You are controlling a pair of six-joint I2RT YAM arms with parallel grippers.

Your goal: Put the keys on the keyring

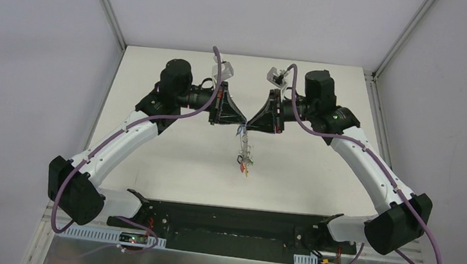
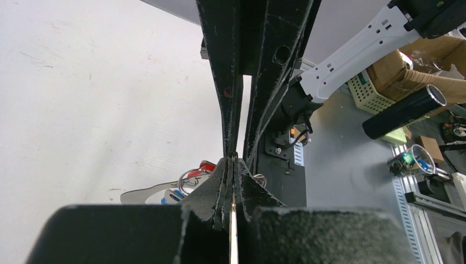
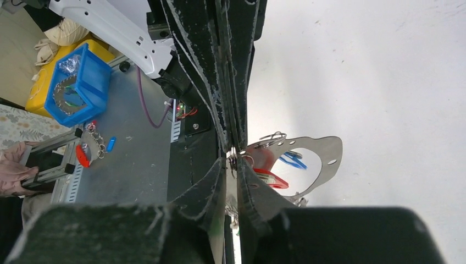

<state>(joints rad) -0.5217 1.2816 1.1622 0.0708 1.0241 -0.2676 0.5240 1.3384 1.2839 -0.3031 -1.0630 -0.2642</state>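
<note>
Above the middle of the white table my two grippers meet tip to tip. The left gripper (image 1: 238, 127) (image 2: 233, 159) is shut on the keyring, whose thin silver edge (image 2: 233, 231) runs between its pads. The keyring (image 3: 325, 159) (image 2: 140, 193) looks like a flat grey metal loop hanging below the tips. Keys (image 1: 244, 163) dangle from it, one with a red tag (image 3: 270, 179) (image 2: 207, 166) and one with a blue tag (image 3: 294, 160). The right gripper (image 1: 247, 127) (image 3: 233, 157) has its jaws nearly together, with a key's small wire ring pinched at the tips.
The black base bar (image 1: 228, 225) lies along the table's near edge between the arm mounts. Off the table I see a blue bin (image 3: 77, 82), a black cylinder (image 2: 404, 113) and a green basket (image 2: 371, 93). Grey walls enclose the table (image 1: 164, 157).
</note>
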